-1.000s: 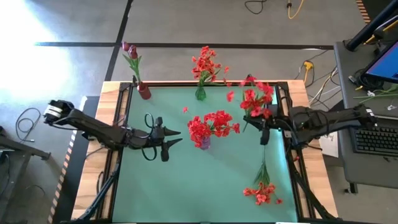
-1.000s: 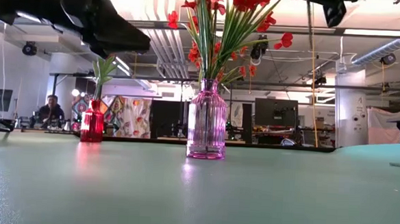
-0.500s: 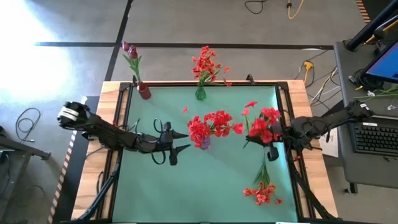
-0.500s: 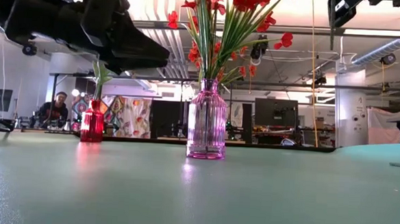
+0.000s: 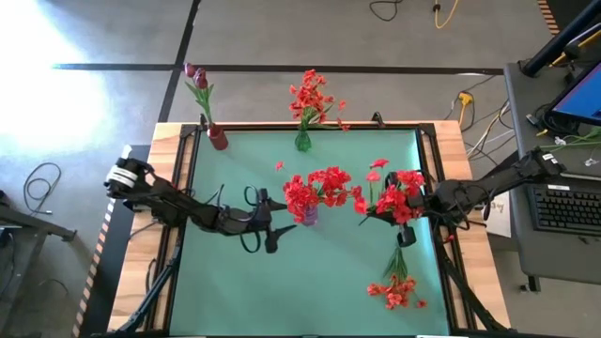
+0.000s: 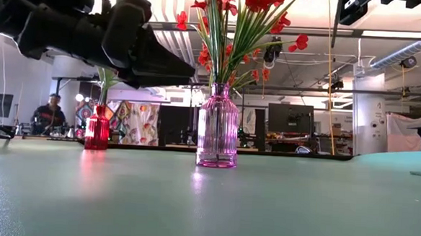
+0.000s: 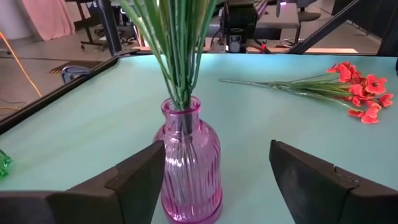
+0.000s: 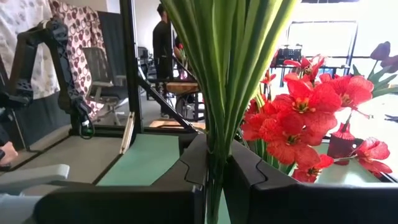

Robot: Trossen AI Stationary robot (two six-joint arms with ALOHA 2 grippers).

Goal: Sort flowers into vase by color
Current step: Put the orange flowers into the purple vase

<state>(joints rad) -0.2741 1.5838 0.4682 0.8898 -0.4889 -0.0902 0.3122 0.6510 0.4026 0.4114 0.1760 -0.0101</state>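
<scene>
The left hand (image 5: 279,228) has spread its fingers beside the pink vase (image 5: 308,215) to steady it, while the right hand (image 5: 411,208), pinching a red flower bunch (image 5: 392,200), has brought it closer.

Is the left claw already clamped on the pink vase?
No. In the left wrist view the left claw stands open, its fingers either side of the pink vase with a clear gap.
</scene>
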